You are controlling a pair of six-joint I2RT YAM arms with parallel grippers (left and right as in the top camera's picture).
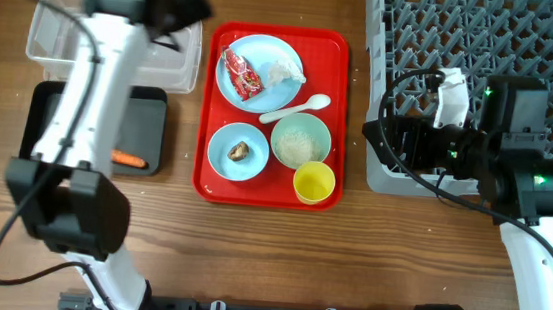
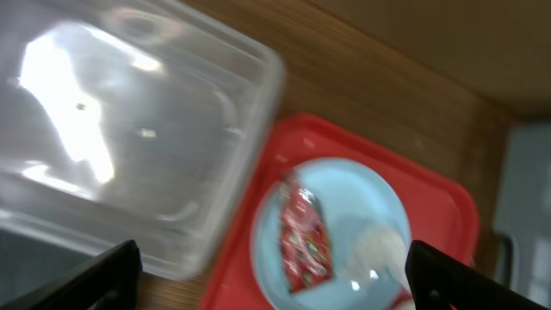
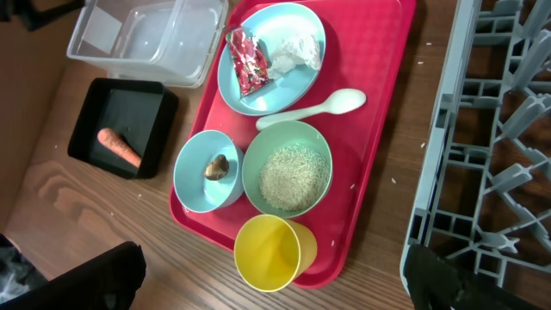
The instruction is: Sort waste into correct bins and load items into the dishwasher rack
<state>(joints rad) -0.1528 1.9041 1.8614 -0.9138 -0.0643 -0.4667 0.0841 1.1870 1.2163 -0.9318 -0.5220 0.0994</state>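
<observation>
The waste is partly sorted. The orange carrot (image 1: pixel 129 159) lies in the black tray (image 1: pixel 150 114). The red crumpled wrapper (image 1: pixel 241 75) and the white crumpled tissue (image 1: pixel 286 74) sit side by side on the large light-blue plate (image 1: pixel 266 49). The food scrap (image 1: pixel 239 151) is in the smaller dish (image 1: pixel 218 162), and the rice (image 1: pixel 301 142) is in the pale-green bowl (image 1: pixel 276 140). All dishes stand on the red serving tray (image 1: pixel 336 70).

**Step in hand (judged).** Waste sorting. No dish is in the dishwasher rack (image 1: pixel 488 33).

**Gripper state.**
- The left gripper (image 2: pixel 271 263) has its fingers apart and holds nothing. It hangs over the seam between the clear tub (image 1: pixel 58 15) and the red serving tray, with the wrapper just ahead.
- The right gripper (image 3: pixel 271 258) has its fingers apart and holds nothing. It sits at the near edge of the rack, facing the tray.

**Next move (judged).** The left gripper descends onto the wrapper and pinches the crumpled foil only. The tissue is near, so the approach should come from the wrapper's free side.

**Edges.**
- The plate rim and the raised tray lip both lie between the wrapper and the tub.
- The tub wall stands just beside the tray's left edge. A lift is needed before any sideways travel.

**Open room.** The bench (image 1: pixel 247 263) in front of the tray is bare wood. Only a narrow strip separates the tray from the rack.
</observation>
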